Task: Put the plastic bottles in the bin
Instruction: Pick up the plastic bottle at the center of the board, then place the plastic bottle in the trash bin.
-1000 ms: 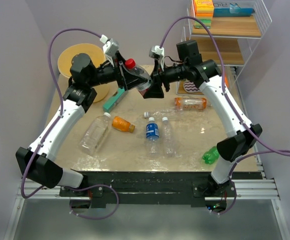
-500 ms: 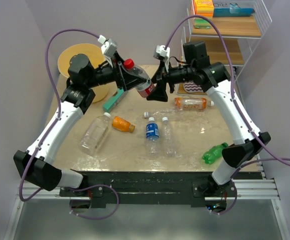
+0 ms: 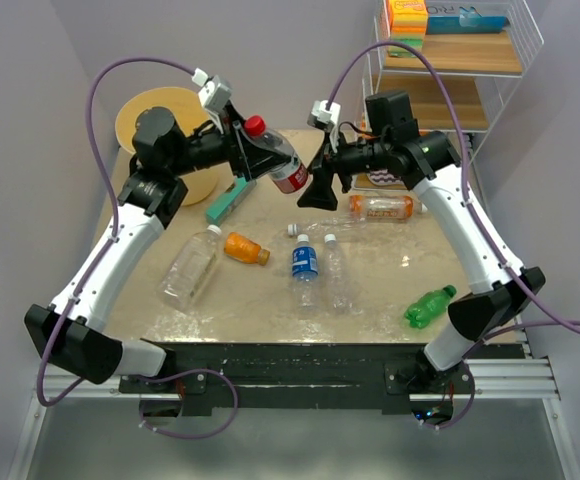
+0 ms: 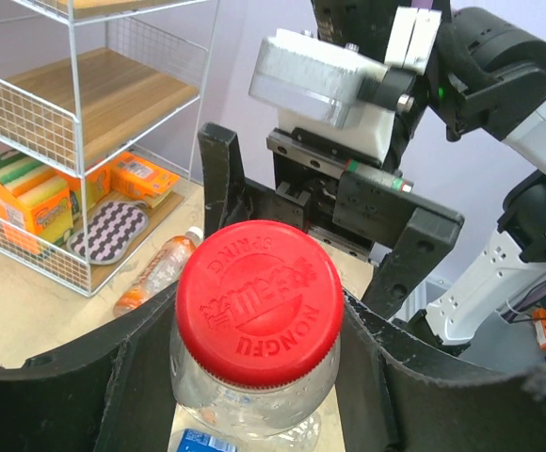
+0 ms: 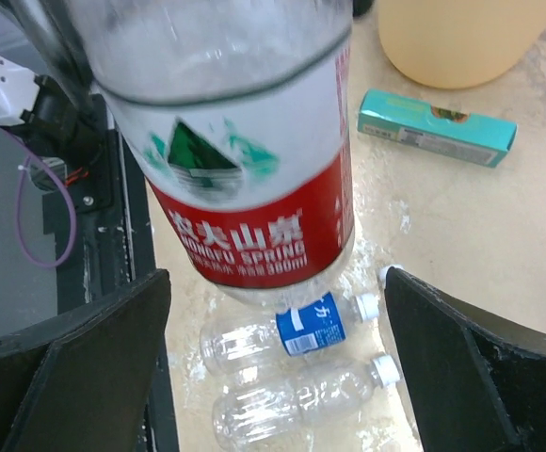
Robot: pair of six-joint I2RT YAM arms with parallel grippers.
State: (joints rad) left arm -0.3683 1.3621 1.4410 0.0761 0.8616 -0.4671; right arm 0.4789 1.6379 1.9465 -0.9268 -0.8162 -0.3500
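Hanging over the table's (image 3: pixel 270 310) far-left part, a clear red-labelled plastic bottle (image 3: pixel 278 162) is clamped at the neck by the left gripper (image 3: pixel 248 150). The right gripper's (image 3: pixel 318 188) jaws are spread wide beside its base, not touching it. A round pale yellow-tan plastic bin (image 3: pixel 138 106) is seen at the far-left corner. The other plastic bottles (image 3: pixel 304 262) are lying on the table.

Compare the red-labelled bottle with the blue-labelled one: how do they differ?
Position: the red-labelled bottle is held in the air by the left gripper, clamped near its neck; the blue-labelled bottle lies flat on the table.
Cap: red on the red-labelled bottle, white on the blue-labelled bottle.
Shared: both are clear plastic, capped, and not in the bin.
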